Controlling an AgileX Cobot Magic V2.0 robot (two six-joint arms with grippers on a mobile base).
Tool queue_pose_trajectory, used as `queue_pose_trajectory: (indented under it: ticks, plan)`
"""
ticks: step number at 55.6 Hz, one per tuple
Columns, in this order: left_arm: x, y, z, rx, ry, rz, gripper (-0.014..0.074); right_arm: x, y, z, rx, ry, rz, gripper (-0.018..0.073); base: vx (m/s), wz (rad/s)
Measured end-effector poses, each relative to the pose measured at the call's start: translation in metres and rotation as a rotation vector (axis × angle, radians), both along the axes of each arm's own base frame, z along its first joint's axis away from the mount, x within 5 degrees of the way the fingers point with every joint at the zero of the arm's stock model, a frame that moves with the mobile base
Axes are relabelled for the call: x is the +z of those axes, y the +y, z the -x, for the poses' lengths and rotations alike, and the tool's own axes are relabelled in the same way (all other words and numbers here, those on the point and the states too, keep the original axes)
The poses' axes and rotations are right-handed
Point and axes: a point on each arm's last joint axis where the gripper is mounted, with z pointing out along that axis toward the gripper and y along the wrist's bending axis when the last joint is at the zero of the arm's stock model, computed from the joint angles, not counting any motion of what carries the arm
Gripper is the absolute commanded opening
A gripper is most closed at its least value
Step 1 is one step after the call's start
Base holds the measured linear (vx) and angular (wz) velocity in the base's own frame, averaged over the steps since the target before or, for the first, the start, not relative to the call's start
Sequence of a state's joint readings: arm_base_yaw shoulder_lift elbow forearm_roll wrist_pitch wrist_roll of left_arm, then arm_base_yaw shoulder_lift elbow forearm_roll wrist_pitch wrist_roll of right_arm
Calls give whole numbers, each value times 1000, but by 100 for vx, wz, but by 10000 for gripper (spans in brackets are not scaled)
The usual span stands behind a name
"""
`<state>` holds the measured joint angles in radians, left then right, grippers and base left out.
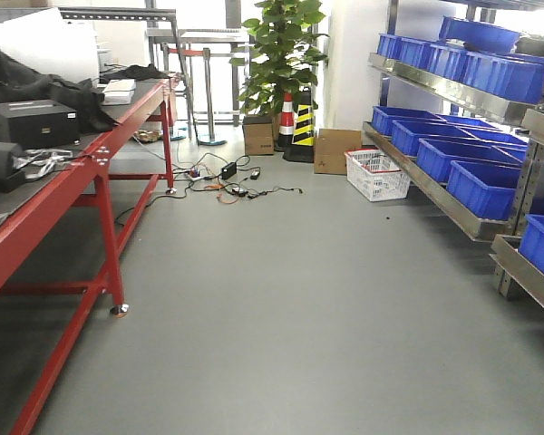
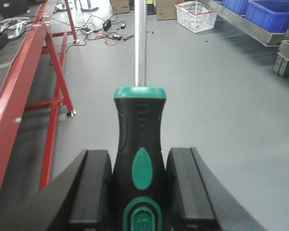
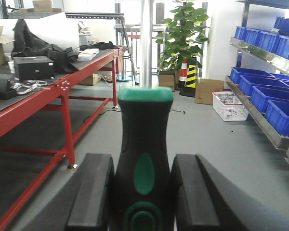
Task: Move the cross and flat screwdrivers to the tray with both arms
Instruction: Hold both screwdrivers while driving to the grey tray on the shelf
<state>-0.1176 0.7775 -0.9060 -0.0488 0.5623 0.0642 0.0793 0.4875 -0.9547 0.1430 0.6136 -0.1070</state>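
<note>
In the left wrist view my left gripper point(image 2: 138, 153) is shut on a screwdriver point(image 2: 139, 120), its black handle with green bands squeezed between both fingers point(image 2: 97, 187). The steel shaft point(image 2: 141, 43) points away and runs out of the top of the frame. My right gripper point(image 3: 143, 157) is shut the same way on a like screwdriver point(image 3: 144, 120), whose shaft point(image 3: 146, 43) also leaves the frame upward. Both tips are out of view, so I cannot tell cross from flat. The tray is out of view. Neither arm appears in the front view.
A red-framed workbench point(image 1: 100, 154) with black gear runs along the left. Shelves of blue bins point(image 1: 471, 172) line the right. Far ahead on the grey floor are a white basket point(image 1: 377, 174), loose cables point(image 1: 227, 181), cardboard boxes point(image 1: 337, 149), a cone point(image 1: 287, 118) and a plant point(image 1: 281, 45).
</note>
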Motion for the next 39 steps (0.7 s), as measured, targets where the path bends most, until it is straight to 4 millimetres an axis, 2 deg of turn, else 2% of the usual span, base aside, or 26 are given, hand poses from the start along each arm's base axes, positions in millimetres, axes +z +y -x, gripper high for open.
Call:
queue_pose_trajectory:
  ticks: [21,39]
  plan:
    - [0,0,0,0,0,0,0,0,0,0,0,0,0,0,52,-19]
    - [0,0,0,0,0,0,0,0,0,0,0,0,-1,0,50,-44]
